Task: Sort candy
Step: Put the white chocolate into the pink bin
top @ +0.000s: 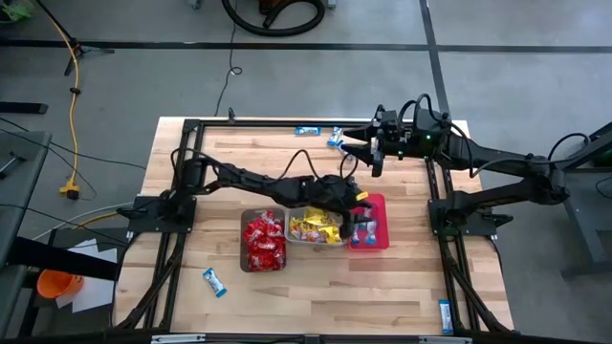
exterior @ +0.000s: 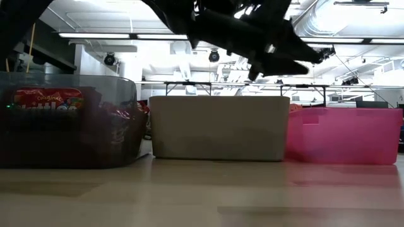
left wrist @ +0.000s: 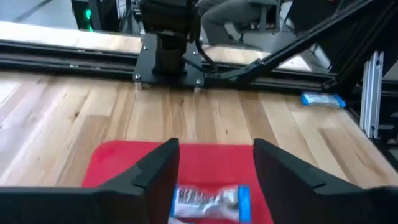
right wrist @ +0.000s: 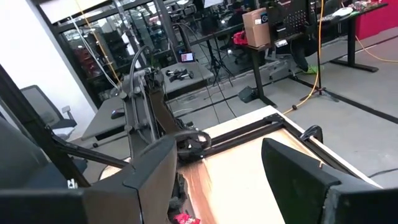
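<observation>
— Fingers first: what is the left gripper [left wrist: 214, 171] doing?
— Its fingers are spread apart over the pink bin [top: 373, 239]. A blue bar [left wrist: 208, 202] lies in the bin right under them, not held.
— And the right gripper [top: 368, 148]?
— Spread wide too, holding nothing, up at the far edge of the table [top: 316, 296].
— Where is the other candy?
— Red packets [top: 263, 241] fill the brown bin [exterior: 69, 120]. Yellow packets [top: 316, 227] fill the grey bin [exterior: 219, 127]. Loose bars [top: 215, 282] lie on the table.
</observation>
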Available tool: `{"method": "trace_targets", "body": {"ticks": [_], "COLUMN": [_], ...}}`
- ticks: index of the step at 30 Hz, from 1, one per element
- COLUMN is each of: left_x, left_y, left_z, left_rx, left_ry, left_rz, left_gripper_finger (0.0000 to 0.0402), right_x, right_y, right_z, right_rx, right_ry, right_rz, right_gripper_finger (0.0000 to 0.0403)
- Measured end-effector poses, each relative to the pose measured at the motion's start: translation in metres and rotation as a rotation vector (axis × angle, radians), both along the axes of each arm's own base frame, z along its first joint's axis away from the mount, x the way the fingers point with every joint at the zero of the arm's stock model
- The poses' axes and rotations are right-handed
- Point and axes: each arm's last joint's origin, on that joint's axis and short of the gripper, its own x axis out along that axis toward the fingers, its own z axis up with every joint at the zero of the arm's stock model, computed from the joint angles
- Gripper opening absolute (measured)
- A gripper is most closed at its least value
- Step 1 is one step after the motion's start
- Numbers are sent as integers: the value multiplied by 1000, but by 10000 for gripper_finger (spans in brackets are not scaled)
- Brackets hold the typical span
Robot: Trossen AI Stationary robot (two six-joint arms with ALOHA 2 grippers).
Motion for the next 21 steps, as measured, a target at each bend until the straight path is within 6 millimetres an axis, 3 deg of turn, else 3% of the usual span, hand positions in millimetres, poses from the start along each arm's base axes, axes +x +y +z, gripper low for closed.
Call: {"method": "trace_targets", "body": {"ticks": [4, 9, 14, 18, 21], "left_x": [-20, -68, -133, -182, -214], "left_y": [16, 54, 79, 74, 61], "left_z": [26, 68, 112, 112, 99], "left_rx": [23, 22, 7, -77, -159], "left_ry": [117, 213, 15, -201, -322], "left_rz": [12, 48, 167, 221, 266], "left_gripper_finger": [206, 205, 205, 204, 204], "right_x": [-1, -7, -11, -11, -11], "right_y": [1, 2, 3, 3, 3], "right_z": [1, 6, 8, 5, 1], "right_rx": [-5, -31, -41, -34, -21], "right_ry": [-3, -20, -24, 6, 37], "right_rz": [9, 16, 17, 17, 17], "right_gripper_finger": [232, 232, 232, 232, 232]}}
